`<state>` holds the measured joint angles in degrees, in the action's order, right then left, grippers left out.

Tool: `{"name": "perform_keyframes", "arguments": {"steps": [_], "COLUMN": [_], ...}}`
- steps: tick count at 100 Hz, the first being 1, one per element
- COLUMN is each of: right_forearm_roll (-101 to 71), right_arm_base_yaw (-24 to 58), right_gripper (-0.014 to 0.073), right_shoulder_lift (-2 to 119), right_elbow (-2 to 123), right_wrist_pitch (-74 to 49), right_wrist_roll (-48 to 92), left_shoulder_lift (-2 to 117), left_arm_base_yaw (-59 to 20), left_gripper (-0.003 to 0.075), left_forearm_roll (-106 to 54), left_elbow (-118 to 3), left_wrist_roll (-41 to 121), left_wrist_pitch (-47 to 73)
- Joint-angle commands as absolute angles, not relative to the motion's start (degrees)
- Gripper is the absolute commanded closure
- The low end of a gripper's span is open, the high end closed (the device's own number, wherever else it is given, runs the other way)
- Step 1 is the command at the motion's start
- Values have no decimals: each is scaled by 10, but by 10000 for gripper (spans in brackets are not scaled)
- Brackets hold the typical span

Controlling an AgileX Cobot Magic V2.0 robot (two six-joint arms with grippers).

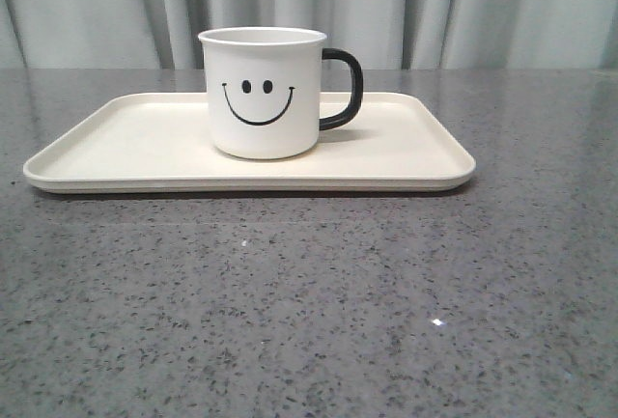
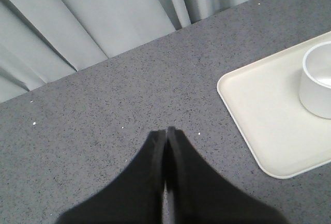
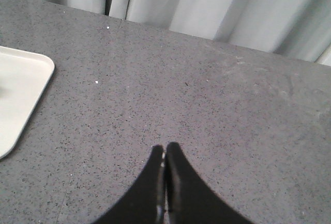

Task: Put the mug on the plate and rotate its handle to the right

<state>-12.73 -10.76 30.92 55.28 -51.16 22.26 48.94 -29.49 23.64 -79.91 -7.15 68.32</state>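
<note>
The white mug (image 1: 263, 95) with a black smiley face stands upright on the cream plate (image 1: 116, 148), near its middle. Its black handle (image 1: 343, 90) points to the right in the front view. Neither gripper appears in the front view. In the left wrist view my left gripper (image 2: 165, 131) is shut with nothing in it, over bare table, with the plate (image 2: 264, 115) and part of the mug (image 2: 316, 87) off to one side. My right gripper (image 3: 164, 147) is also shut and empty above the table, a corner of the plate (image 3: 20, 94) at the picture's edge.
The plate lies on a grey speckled table (image 1: 309, 312). Pale grey curtains (image 1: 435, 3) hang behind the table's far edge.
</note>
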Motion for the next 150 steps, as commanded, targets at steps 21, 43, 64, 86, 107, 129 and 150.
{"name": "perform_keyframes", "arguments": {"steps": [21, 43, 64, 86, 107, 129, 150], "right_forearm_roll": [-129, -129, -129, -129, -129, -129, -129], "right_arm_base_yaw": [-111, -111, -111, -111, -111, -111, -111], "right_gripper": [706, 706, 706, 706, 706, 706, 706], "right_shoulder_lift": [312, 312, 312, 312, 312, 312, 312], "right_elbow": [565, 565, 565, 565, 565, 565, 565], "right_wrist_pitch": [-472, -472, -472, -472, -472, -472, -472], "right_wrist_roll": [222, 222, 222, 222, 222, 222, 222], "left_shoulder_lift": [476, 383, 271, 173, 99, 26, -20], "left_arm_base_yaw": [-285, -205, -120, -95, -95, -79, -41], "left_gripper": [740, 740, 740, 740, 740, 740, 740], "left_forearm_roll": [255, 184, 110, 49, 50, 50, 50], "left_elbow": [-793, -637, -413, -216, -91, -20, 4], "left_wrist_roll": [-75, -75, -75, -75, -75, -75, -75], "left_wrist_pitch": [614, 352, 63, -131, -181, -183, -180]}}
